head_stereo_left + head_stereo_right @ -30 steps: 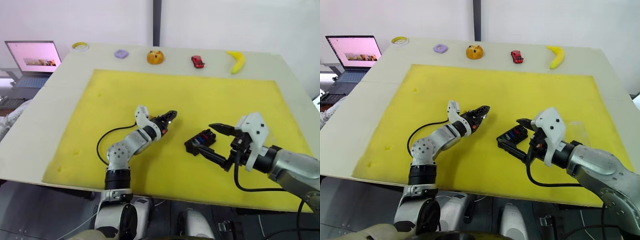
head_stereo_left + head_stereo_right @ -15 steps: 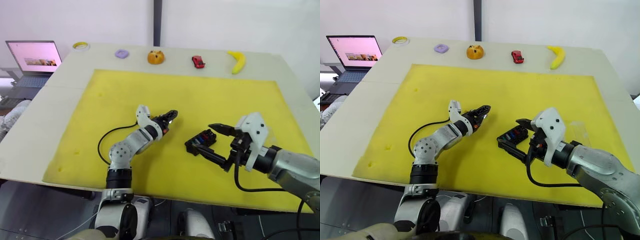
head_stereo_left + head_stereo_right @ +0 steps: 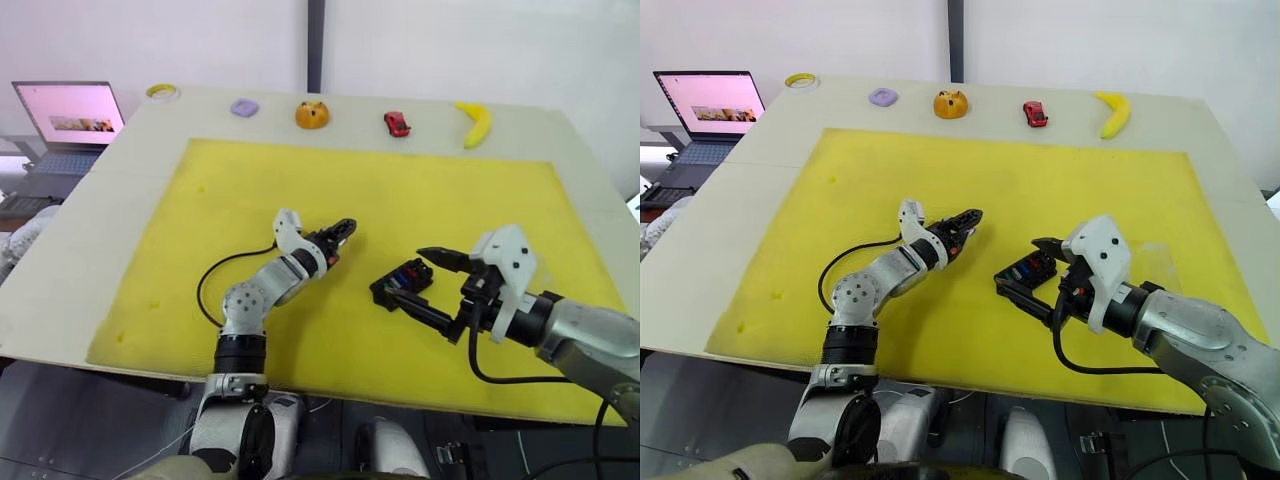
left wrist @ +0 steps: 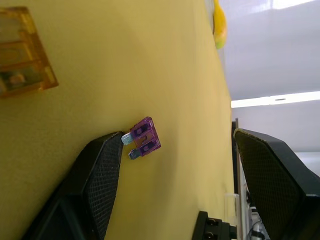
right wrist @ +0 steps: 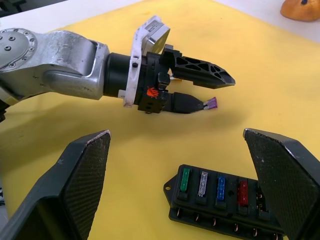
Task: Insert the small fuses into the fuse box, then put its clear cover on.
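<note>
The black fuse box [image 3: 399,285] lies on the yellow mat [image 3: 250,180], with green, clear, blue and red small fuses [image 5: 219,185] standing in its slots. My right gripper [image 3: 433,289] is open, one finger on each side of the box without gripping it. To the box's left, my left gripper [image 3: 343,232] is open and points to the far right, past its far side. A purple fuse [image 4: 144,138] lies against the tip of one left finger [image 4: 102,165], and an amber fuse [image 4: 22,60] rests on the mat nearby. The clear cover [image 3: 1157,256] shows faintly on the mat beyond my right gripper.
Along the table's far edge, beyond the mat, sit a tape roll [image 3: 160,92], a purple piece [image 3: 242,107], an orange toy [image 3: 311,115], a red toy car [image 3: 396,123] and a banana [image 3: 474,122]. A laptop [image 3: 65,115] stands off the far left corner.
The left arm's elbow has crept slightly to the right, while its gripper tip has barely moved. The right gripper and the fuse box stay as they were.
</note>
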### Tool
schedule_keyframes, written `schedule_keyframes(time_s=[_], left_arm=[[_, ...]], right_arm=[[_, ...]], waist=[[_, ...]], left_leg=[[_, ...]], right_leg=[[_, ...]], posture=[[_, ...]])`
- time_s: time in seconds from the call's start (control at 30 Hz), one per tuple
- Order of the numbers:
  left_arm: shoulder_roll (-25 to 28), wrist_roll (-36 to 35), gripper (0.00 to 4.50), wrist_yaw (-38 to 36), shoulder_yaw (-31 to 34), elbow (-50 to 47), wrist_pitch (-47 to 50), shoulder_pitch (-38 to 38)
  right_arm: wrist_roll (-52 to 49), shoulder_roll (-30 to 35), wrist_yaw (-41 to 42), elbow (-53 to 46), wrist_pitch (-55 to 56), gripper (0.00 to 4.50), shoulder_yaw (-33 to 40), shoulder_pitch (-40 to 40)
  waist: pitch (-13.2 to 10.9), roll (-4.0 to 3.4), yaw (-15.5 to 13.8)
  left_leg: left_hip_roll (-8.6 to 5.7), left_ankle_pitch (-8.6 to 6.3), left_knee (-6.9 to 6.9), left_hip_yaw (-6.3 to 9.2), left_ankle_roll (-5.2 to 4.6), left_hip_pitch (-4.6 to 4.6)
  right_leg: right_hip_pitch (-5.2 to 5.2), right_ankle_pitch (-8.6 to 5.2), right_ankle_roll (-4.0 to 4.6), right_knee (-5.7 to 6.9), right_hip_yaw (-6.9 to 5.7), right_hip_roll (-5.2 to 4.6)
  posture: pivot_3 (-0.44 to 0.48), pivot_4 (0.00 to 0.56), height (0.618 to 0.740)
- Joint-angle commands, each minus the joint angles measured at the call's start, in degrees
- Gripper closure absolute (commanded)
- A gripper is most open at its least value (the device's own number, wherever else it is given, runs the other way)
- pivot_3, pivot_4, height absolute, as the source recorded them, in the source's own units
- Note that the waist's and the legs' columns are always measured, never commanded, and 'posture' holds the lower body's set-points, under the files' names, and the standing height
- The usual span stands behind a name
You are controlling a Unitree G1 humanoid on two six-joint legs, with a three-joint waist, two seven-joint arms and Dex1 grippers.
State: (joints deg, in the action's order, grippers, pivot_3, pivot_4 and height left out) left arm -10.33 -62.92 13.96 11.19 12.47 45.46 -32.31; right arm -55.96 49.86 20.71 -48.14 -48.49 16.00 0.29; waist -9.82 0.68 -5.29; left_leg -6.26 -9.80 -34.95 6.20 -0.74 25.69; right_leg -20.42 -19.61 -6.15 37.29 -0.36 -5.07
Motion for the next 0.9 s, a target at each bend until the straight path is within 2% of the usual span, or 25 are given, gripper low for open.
schedule_keyframes(time_s=[0.03, 0.57, 0.67, 0.73, 0.9], left_arm=[[-4.2, 2.8, 0.80, 1.3, 0.0, 3.7, -1.8, -2.6], [-2.2, 1.6, 0.80, 2.5, 1.2, 2.0, 0.8, 0.2], [-1.7, 1.2, 1.63, 2.6, 1.7, 1.9, 1.6, 0.2], [-1.6, 1.2, 2.59, 2.6, 1.9, 1.7, 2.2, 0.3], [-1.4, 1.3, 2.59, 2.5, 2.3, 1.3, 3.2, 0.7]], right_arm=[[-0.4, 0.3, 0.1, -2.1, 0.6, 0.00, 0.8, -0.3], [-0.6, 0.4, -0.1, -2.1, 0.4, 0.00, 1.2, -0.1], [-0.5, 0.4, 0.0, -1.9, 0.4, 0.00, 1.1, -0.2], [-0.4, 0.4, 0.1, -1.8, 0.5, 0.00, 1.0, -0.3], [-0.3, 0.3, 0.1, -1.7, 0.5, 0.00, 0.9, -0.4]], waist=[[0.0, 0.00, 0.0], [0.0, 0.01, 0.1], [0.0, 0.02, 0.1], [0.0, 0.01, 0.1], [0.0, 0.01, 0.1]], left_leg=[[0.00, 0.00, 0.00, 0.00, 0.00, 0.00], [0.01, 0.00, 0.02, 0.00, 0.00, 0.01], [0.01, 0.00, 0.04, 0.00, 0.00, 0.01], [0.01, 0.00, 0.07, 0.00, 0.00, 0.06], [0.01, 0.00, 0.14, 0.00, -0.01, 0.12]], right_leg=[[0.00, 0.00, 0.00, 0.00, 0.00, 0.00], [-0.02, 0.01, -0.02, -0.04, 0.00, 0.00], [-0.02, 0.01, -0.02, -0.05, 0.00, 0.00], [-0.08, 0.01, -0.02, -0.06, 0.00, 0.00], [-0.16, 0.07, -0.14, -0.09, 0.00, 0.02]], posture=[[0.000, 0.150, 0.735], [0.000, 0.150, 0.735], [0.000, 0.150, 0.735], [0.000, 0.150, 0.735], [0.000, 0.150, 0.735]])
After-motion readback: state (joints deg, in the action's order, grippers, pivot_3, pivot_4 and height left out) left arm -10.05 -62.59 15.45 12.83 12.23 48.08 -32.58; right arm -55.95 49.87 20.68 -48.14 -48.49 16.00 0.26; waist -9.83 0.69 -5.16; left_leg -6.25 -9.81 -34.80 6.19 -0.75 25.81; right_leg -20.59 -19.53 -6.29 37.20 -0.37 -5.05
